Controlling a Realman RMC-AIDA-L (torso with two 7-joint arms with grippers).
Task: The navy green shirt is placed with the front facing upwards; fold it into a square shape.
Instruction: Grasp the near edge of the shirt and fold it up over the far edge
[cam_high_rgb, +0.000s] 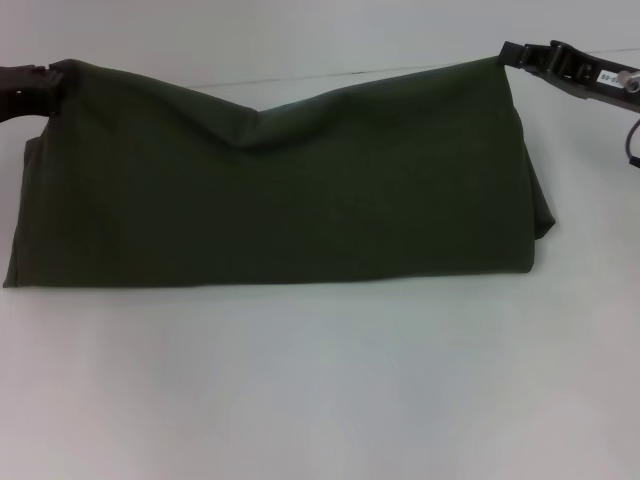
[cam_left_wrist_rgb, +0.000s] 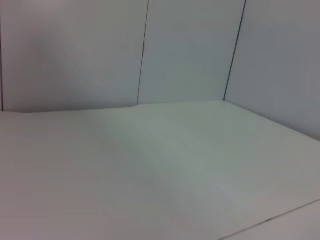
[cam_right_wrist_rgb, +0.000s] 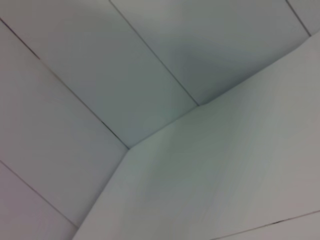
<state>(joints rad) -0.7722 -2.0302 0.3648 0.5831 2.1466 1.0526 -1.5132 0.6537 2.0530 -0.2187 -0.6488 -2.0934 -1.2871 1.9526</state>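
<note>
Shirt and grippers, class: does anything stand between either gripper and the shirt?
Nothing visible does. The left gripper meets the shirt at its far left corner, the right gripper at its far right corner.

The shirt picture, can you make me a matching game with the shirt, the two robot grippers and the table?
Things:
1. navy green shirt
2. left gripper
3. right gripper
4. table

Descriptions:
A. white and flat
B. holds the shirt's top corner on the robot's right
C. dark, plain side showing, sagging in the middle
D. holds the shirt's top corner on the robot's left

Pairs: 1-C, 2-D, 3-B, 4-A
</note>
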